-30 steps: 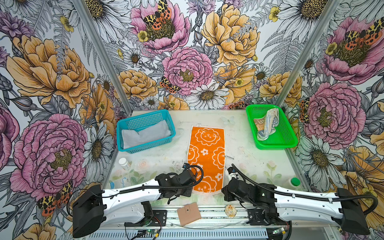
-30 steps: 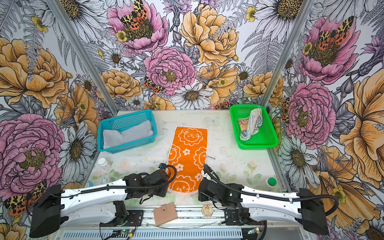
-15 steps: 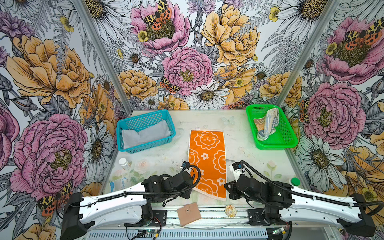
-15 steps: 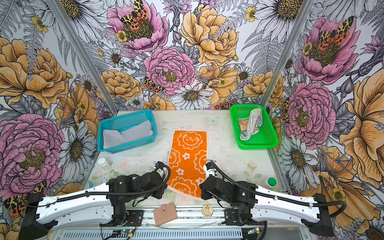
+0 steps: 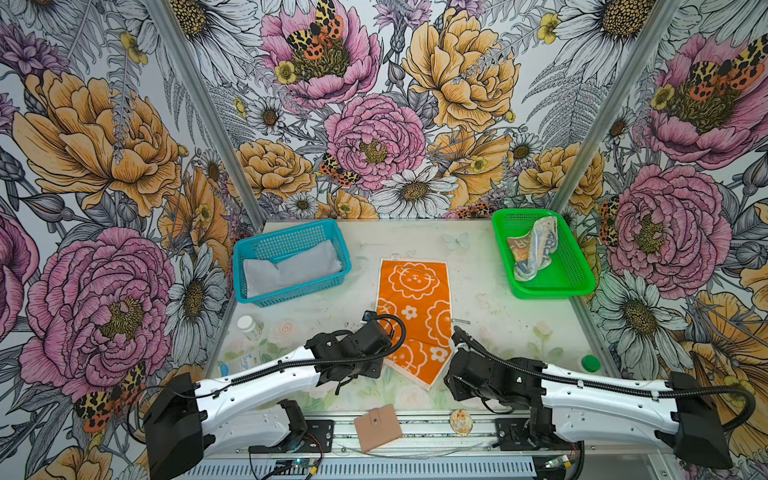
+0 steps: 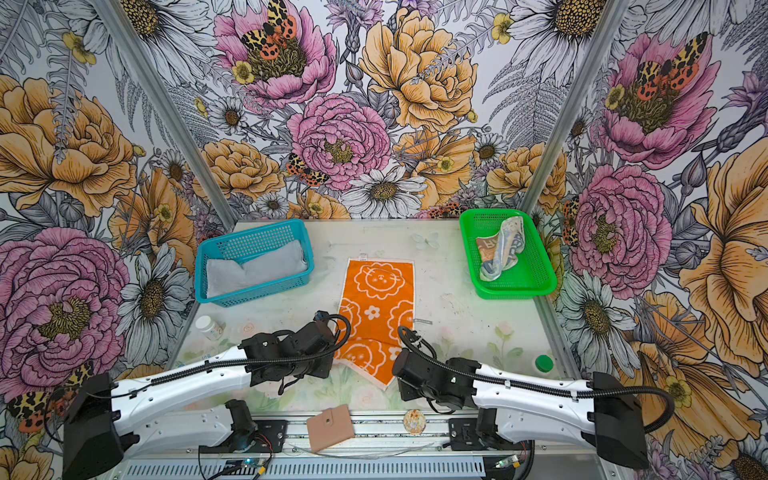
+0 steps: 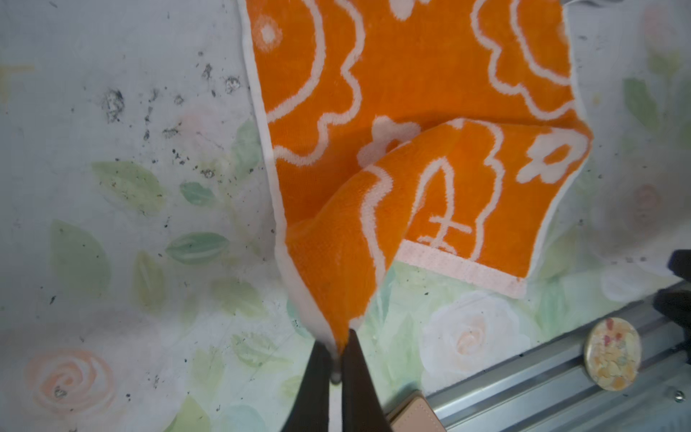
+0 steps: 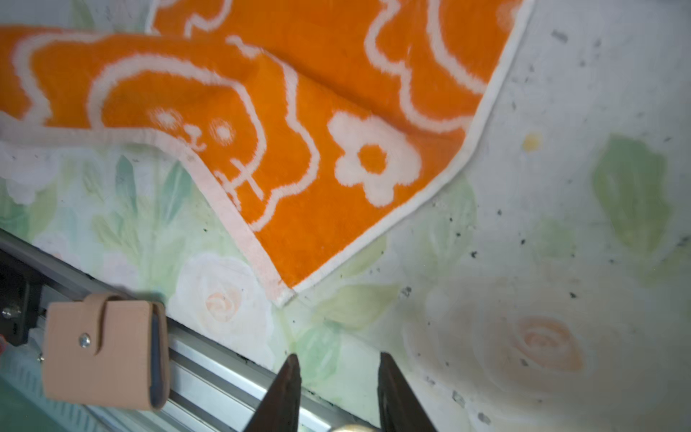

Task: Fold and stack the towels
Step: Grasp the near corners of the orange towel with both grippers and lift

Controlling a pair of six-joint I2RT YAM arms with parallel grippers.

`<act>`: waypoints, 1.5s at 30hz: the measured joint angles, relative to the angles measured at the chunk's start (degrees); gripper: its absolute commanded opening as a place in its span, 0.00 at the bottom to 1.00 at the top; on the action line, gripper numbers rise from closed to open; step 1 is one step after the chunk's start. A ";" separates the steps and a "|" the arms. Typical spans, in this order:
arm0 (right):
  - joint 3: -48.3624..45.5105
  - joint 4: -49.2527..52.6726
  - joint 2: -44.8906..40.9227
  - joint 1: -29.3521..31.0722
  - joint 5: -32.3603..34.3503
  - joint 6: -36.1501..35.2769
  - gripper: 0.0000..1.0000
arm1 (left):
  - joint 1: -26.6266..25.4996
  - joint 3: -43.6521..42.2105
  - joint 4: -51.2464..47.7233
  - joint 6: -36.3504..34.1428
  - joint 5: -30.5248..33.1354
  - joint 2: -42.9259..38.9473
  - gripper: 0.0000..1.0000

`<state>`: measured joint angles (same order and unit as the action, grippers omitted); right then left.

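An orange towel with cream flower drawings [image 5: 415, 299] [image 6: 376, 303] lies lengthwise mid-table in both top views. Its near left corner is lifted and pinched in my left gripper [image 7: 336, 355], which is shut on it, so the near end creases diagonally. The near right corner [image 8: 284, 291] rests on the table, apart from my right gripper [image 8: 338, 361]. That gripper is open and empty just above the table's front edge. A light grey towel [image 5: 291, 268] fills the blue basket [image 5: 291, 293]. A crumpled lettered towel [image 5: 534, 249] sits in the green basket [image 5: 552, 291].
A tan wallet [image 5: 377, 427] [image 8: 101, 351] and a round patterned disc [image 5: 461, 421] sit on the front rail. A white bottle [image 5: 248, 327] and a blue-white packet [image 5: 245, 363] lie at the left edge. A green cap [image 5: 590, 363] sits at the right edge.
Both arms drew the towel's near end toward the front. My right gripper then opened and let go of the right corner, which dropped onto the table. The left keeps its corner.
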<state>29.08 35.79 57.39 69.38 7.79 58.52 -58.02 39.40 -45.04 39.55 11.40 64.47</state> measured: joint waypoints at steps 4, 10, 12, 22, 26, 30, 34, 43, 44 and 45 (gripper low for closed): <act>-1.44 -4.90 3.21 1.66 -1.18 2.29 0.39 | -0.26 -1.49 -0.57 2.56 1.90 1.62 0.00; -0.02 -11.02 11.19 2.71 -1.51 3.19 0.45 | -0.26 -1.49 -0.59 4.02 3.37 1.95 0.00; 1.03 -12.33 13.68 2.78 -1.64 3.32 0.45 | -0.26 -1.49 -0.59 4.04 3.63 1.92 0.00; 2.95 -14.99 16.63 3.02 -0.48 4.92 0.48 | -0.37 -1.70 -0.57 4.04 3.67 1.09 0.00; 3.02 -15.28 17.94 2.71 -0.35 5.11 0.48 | -0.37 -1.68 -0.57 4.04 3.67 1.09 0.00; 4.39 -15.61 20.68 2.54 -0.33 5.09 0.48 | -0.37 -1.70 -0.57 4.04 3.67 1.03 0.00; 5.42 -16.13 22.18 2.54 -0.33 5.27 0.39 | -0.37 -1.81 -0.57 4.04 3.67 0.17 0.00; 5.49 -15.93 22.91 2.29 -0.79 5.99 0.00 | -0.37 -2.60 -0.59 4.07 3.67 -0.94 0.00; 5.49 -15.93 22.88 2.19 -0.83 5.99 0.00 | -0.37 -2.60 -0.59 4.07 3.65 -1.09 0.00; 5.35 -15.96 22.73 2.16 -0.96 5.99 0.00 | -0.37 -2.60 -0.59 4.07 3.65 -1.27 0.00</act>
<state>34.44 19.84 80.12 71.55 6.83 64.51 -58.39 36.80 -45.63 43.62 15.05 63.20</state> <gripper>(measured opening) 0.053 0.073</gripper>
